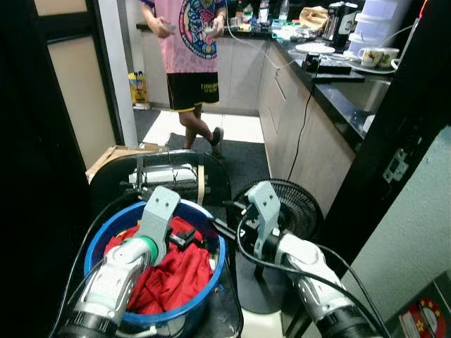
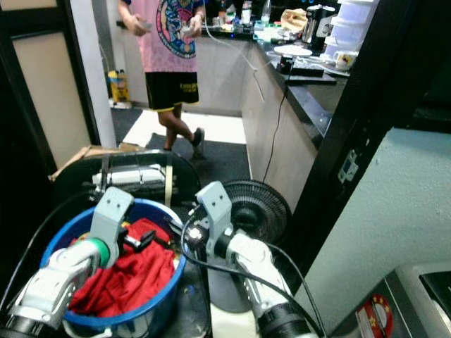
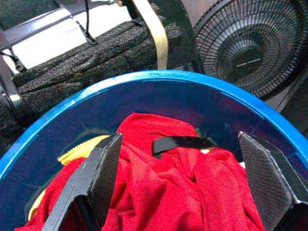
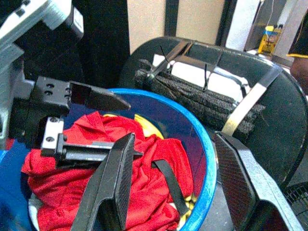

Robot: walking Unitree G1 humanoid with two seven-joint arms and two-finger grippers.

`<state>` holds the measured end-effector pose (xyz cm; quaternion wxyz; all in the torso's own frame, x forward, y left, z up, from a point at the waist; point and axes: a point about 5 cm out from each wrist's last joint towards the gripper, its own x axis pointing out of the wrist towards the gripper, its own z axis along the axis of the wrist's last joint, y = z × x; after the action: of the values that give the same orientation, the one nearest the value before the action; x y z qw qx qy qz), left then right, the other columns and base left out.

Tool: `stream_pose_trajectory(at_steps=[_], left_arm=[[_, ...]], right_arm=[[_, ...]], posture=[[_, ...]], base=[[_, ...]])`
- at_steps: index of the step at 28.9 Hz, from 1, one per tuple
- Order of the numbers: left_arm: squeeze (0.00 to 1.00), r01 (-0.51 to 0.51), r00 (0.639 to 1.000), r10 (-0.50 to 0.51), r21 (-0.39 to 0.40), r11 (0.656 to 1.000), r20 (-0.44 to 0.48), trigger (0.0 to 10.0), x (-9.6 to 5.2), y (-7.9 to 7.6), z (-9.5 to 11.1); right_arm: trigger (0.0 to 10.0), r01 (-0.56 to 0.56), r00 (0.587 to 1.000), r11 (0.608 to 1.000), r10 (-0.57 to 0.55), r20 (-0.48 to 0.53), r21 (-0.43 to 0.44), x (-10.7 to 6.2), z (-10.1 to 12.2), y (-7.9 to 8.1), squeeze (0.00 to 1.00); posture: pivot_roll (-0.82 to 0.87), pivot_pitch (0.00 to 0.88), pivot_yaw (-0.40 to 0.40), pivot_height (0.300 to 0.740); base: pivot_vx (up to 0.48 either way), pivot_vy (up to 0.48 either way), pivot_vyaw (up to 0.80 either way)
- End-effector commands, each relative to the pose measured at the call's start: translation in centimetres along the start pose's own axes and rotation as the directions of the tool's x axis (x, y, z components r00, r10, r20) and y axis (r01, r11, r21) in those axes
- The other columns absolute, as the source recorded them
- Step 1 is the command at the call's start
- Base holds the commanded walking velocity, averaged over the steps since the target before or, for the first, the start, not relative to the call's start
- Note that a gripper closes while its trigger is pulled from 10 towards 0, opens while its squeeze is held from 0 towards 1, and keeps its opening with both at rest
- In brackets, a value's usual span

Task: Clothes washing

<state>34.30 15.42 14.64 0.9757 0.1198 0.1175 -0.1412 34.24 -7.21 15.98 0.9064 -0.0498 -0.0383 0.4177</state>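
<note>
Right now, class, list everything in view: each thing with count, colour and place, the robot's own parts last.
Basin: one, blue, just in front of the robot.
Red clothes: a heap, inside the basin.
Black strap: one, on the clothes.
Fan: one, black, on the floor right of the basin.
Mugs: two, white patterned, on the dark counter.
Person: one, pink shirt, black shorts, standing in the kitchen.
Left hand: open, over the clothes.
Right hand: open, at the basin's rim.
</note>
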Motion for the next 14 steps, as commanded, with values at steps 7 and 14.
stream_pose_trajectory(at_steps=[7,14], left_arm=[[0.0,0.107,0.978,-0.101,0.02,0.994,-0.184,10.0,1.2,-2.2,-2.9],[0.0,0.14,0.945,-0.125,0.028,0.99,-0.304,10.0,1.7,-3.3,-5.5]], right_arm=[[10.0,-0.063,0.998,0.998,0.063,-0.018,-0.008,0.9,-0.6,1.1,0.0],[10.0,-0.086,0.996,0.996,0.086,-0.016,-0.005,1.1,-0.7,1.5,0.0]], posture=[[-0.01,0.0,-0.031,0.74],[-0.01,0.0,-0.029,0.74]], base=[[0.0,0.0,0.0],[0.0,0.0,0.0]])
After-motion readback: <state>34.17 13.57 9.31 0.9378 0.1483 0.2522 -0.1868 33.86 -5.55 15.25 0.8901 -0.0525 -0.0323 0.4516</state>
